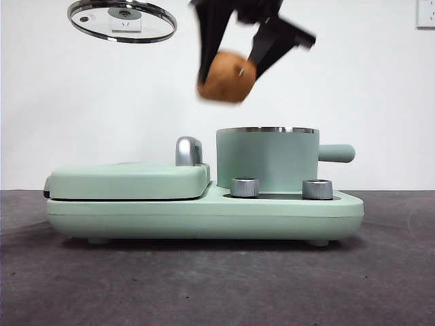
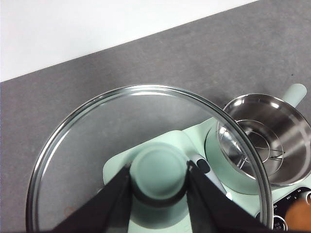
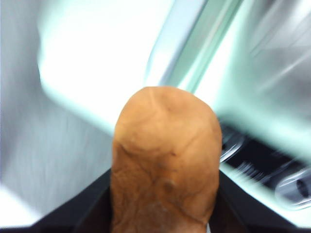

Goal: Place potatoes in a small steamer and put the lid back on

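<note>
Front view: potato (image 1: 227, 80) clamped in right gripper (image 1: 234, 68), long axis tilted, above steamer (image 1: 266, 159).

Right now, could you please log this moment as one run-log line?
left gripper: holding lid aloft by knob | right gripper: carrying potato above the appliance, beside small steamer | steamer: open, no potato inside

Both the left gripper (image 2: 159, 196) and right gripper (image 1: 231, 64) have flat, tapering, matte black jaws.
</note>
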Tool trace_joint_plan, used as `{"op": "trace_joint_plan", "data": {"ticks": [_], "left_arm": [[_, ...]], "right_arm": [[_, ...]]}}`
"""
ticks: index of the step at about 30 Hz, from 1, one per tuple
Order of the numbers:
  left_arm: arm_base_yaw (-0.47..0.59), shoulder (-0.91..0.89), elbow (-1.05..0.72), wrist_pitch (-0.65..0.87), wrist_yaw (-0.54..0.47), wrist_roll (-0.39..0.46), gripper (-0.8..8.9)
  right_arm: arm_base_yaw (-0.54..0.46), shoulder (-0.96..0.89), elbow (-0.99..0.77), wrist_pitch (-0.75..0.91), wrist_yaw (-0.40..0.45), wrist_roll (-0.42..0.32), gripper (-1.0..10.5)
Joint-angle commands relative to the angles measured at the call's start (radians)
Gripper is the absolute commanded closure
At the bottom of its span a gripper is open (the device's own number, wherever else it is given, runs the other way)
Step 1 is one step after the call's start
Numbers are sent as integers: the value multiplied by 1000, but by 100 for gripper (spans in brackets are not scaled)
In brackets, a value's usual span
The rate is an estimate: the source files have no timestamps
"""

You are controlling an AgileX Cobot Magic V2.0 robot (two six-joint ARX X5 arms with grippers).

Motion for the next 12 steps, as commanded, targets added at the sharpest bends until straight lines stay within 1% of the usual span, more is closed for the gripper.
{"op": "trace_joint_plan", "data": {"ticks": [1, 6, 12], "left_arm": [[-2, 10, 35, 24, 3, 1, 796], [-2, 10, 35, 23, 3, 3, 796], [-2, 10, 35, 22, 3, 7, 796]], "right_arm": [[-60, 65, 110, -24, 3, -69, 838], [-159, 195, 272, -66, 1, -134, 838], [-222, 339, 358, -75, 0, -158, 838]]}}
